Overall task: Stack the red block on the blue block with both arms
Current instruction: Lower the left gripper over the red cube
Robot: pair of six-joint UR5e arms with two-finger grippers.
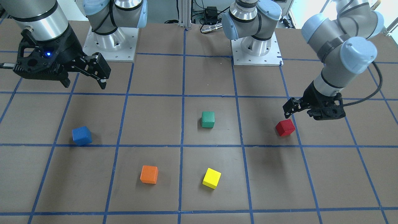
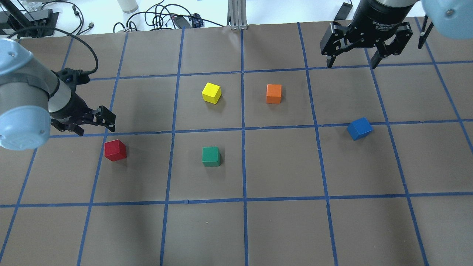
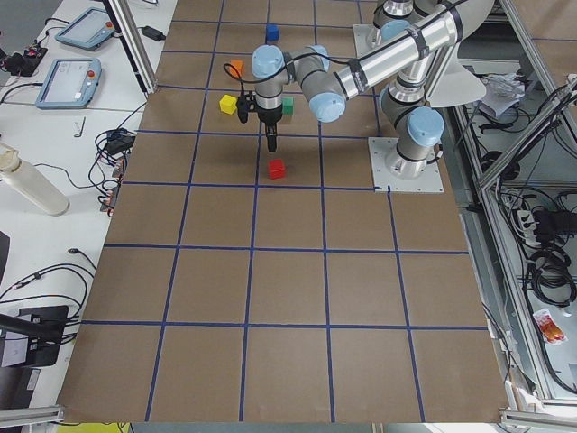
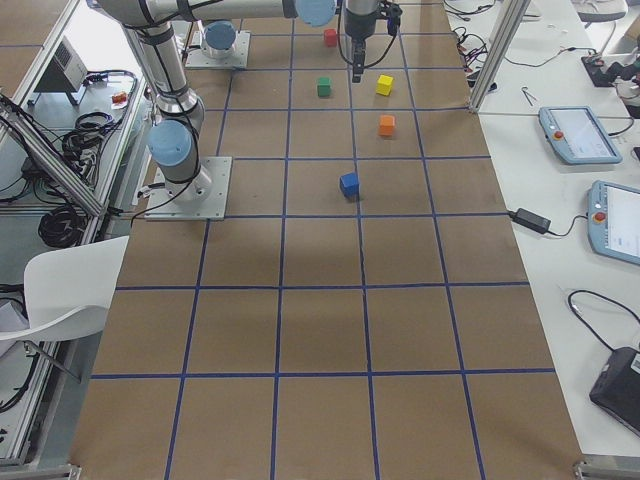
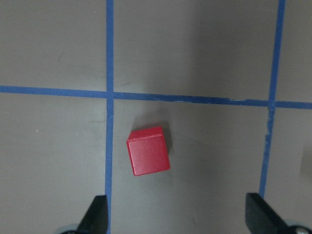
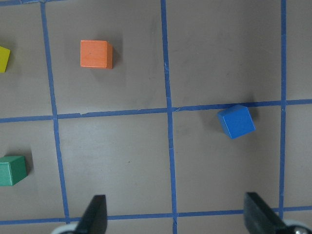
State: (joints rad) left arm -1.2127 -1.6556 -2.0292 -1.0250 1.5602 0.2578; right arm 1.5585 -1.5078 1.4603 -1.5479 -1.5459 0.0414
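We record the red block loose at the overhead view's left, both the left gripper near it and the right gripper at upper right spread empty, and judge it light, rigid, best pinched across opposite flat faces.

I count five blocks on my desk: one red block, one blue block, one green block, one orange block, one yellow block.

the right wrist view's edges cut off the yellow block, green block and right gripper
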